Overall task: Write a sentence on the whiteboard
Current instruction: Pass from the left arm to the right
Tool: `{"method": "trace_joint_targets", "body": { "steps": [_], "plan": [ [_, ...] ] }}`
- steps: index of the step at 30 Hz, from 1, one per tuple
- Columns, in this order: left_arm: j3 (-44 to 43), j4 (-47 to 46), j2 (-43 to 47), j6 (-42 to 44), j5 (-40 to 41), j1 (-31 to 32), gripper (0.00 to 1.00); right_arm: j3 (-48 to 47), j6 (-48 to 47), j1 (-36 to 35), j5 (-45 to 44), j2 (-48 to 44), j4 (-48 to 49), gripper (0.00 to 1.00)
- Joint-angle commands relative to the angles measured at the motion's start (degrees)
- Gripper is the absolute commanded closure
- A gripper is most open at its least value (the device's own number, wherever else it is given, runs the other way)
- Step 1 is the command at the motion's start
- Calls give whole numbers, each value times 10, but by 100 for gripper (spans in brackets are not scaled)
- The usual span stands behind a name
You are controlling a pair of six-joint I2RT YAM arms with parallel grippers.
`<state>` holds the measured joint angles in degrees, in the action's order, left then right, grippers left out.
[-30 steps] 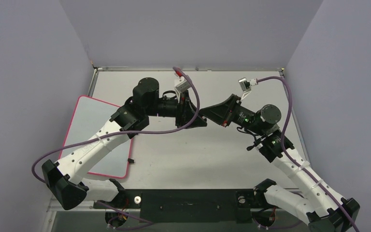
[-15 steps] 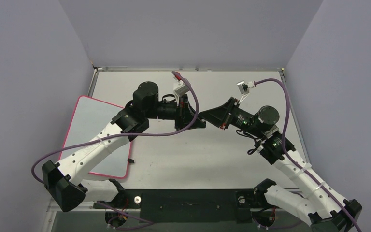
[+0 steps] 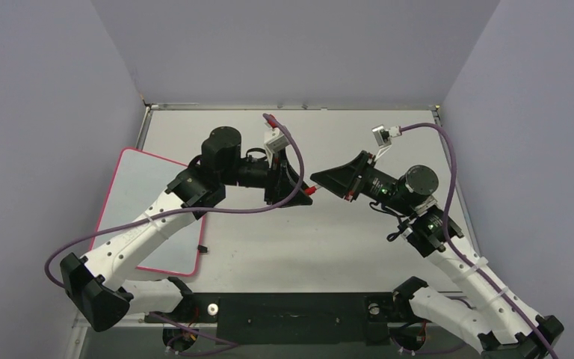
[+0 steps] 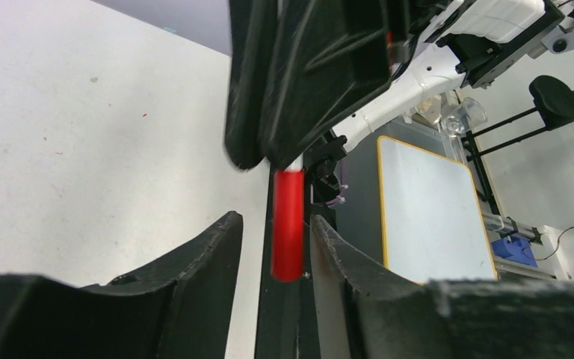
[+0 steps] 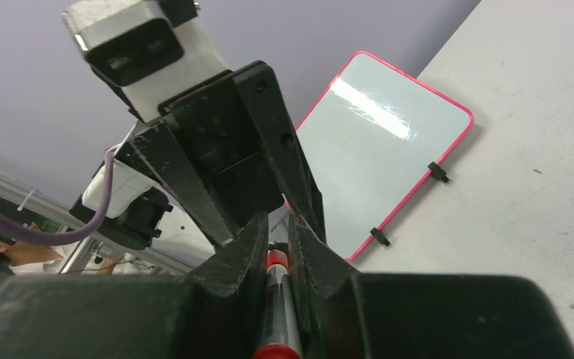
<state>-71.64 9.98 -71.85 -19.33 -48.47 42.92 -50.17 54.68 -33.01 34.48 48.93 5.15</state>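
Marker [image 5: 276,299] seems light and slick: right jaws pinch its barrel; close your half-open left jaws on its red end [image 4: 287,224].

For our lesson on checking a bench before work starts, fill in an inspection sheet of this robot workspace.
Surface: pale table, faint specks, no spills seen.
Job's things: whiteboard lies flat at the left side, partly under the left arm; no writing seen on it.
Clutter: nothing seen.
Grippers: right gripper is shut on the red marker over mid-table; left gripper is open, with its fingers on either side of the marker's red end.
Cables: purple cables loop along both arms; the left one crosses over the board.
Surroundings: plain grey-violet walls on three sides.
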Motion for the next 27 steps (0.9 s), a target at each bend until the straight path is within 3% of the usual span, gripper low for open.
{"method": "trace_joint_targets", "body": {
  "steps": [1,21,27],
  "plan": [
    [3,18,28,15,-10,-8,62,-39,-2,3,-5,-19,24,100],
    [-15,-14,13,12,-22,-4,58,-39,3,2,10,4,13,100],
    [-29,-7,-2,16,-23,0,62,-36,2,2,17,12,16,100]
  ]
}}
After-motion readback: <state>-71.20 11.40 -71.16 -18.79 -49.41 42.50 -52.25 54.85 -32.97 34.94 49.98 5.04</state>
